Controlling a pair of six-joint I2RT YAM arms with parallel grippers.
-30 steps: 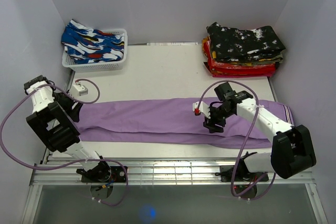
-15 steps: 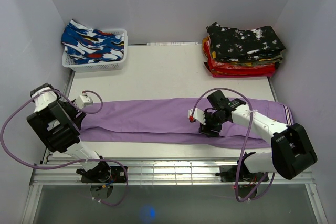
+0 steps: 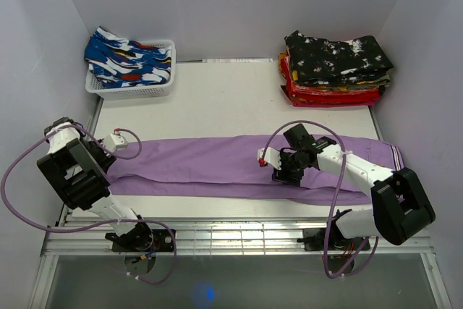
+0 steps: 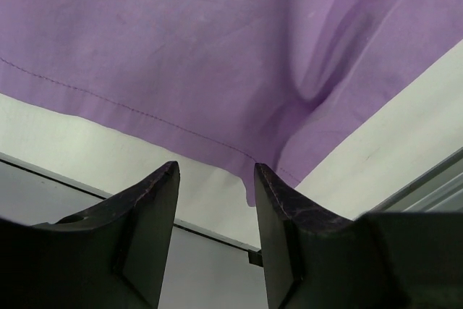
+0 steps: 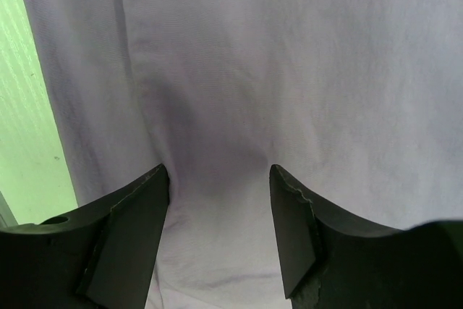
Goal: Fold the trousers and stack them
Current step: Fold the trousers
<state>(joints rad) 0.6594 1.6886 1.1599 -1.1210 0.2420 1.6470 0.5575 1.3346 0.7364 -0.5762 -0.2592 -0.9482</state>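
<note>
Plain pale walls (image 3: pixel 231 5) close in a white table (image 3: pixel 217 99) at nine, twelve and three o'clock. Glossy grey floor (image 3: pixel 289 287) at six o'clock carries a blue glint (image 3: pixel 206 294).

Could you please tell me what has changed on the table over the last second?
The left gripper moved toward the near edge, to the left end of the trousers, jaws open. The right gripper slid a little left along the trousers, also open. Nothing was gripped or let go. The trousers, basket and stack stayed put.
</note>
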